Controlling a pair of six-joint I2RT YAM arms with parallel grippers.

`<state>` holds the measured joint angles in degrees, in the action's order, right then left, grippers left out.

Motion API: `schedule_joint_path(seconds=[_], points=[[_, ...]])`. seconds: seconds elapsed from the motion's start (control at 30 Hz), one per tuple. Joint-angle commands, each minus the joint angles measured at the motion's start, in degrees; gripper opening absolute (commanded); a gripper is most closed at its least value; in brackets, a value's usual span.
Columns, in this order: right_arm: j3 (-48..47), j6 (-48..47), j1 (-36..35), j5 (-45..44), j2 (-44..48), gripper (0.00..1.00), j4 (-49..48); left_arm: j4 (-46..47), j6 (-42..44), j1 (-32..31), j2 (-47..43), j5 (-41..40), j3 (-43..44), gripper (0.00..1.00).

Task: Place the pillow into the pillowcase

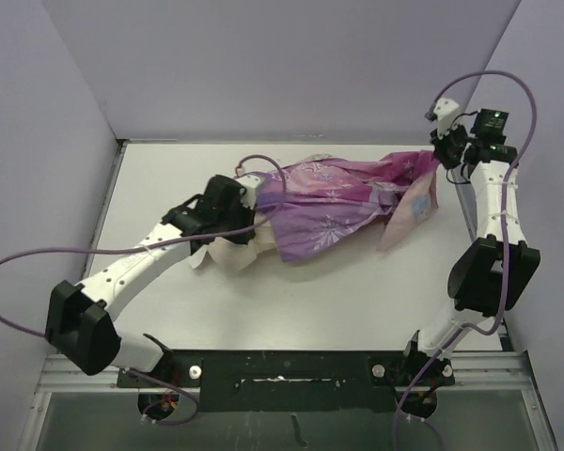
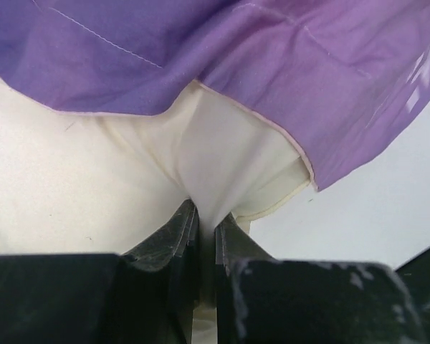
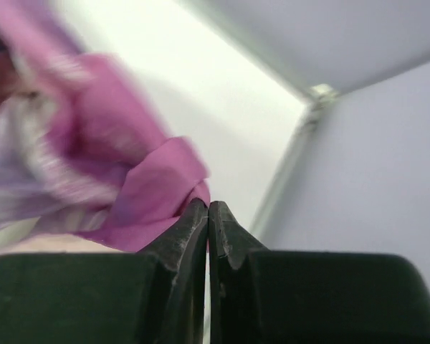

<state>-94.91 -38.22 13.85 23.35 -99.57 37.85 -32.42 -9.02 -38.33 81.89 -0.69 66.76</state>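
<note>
Now | left hand [image 2: 206, 218] pinches plump cream pillow [image 2: 79, 190] | right hand [image 3: 208, 208] pinches thin purple pillowcase [image 3: 147, 193]

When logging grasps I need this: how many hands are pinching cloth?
2. The left hand pinches the cream pillow at the opening of the pillowcase; the right hand pinches its far-right corner.

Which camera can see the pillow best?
The left wrist view: the cream pillow is big and close, pinched in the left gripper, under the purple pillowcase edge. The top view shows only a small cream bit by the left arm. The right wrist view shows just blurry pillowcase.
</note>
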Motion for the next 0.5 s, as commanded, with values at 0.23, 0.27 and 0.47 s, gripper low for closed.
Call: schedule_joint_path(seconds=[0.23,0.27,0.47], points=[[-10.3,4.7,2.0,14.4,1.0,0.71,-2.5,18.9,-26.1,19.8,-6.2,44.7,3.3,0.00],[-8.7,3.5,1.2,20.9,2.6,0.78,-1.2,20.5,-29.5,19.9,-5.4,46.5,3.2,0.00],[2.5,-1.3,-6.3,41.9,11.1,0.93,2.8,28.1,-39.1,20.6,-1.9,51.7,3.4,0.00]])
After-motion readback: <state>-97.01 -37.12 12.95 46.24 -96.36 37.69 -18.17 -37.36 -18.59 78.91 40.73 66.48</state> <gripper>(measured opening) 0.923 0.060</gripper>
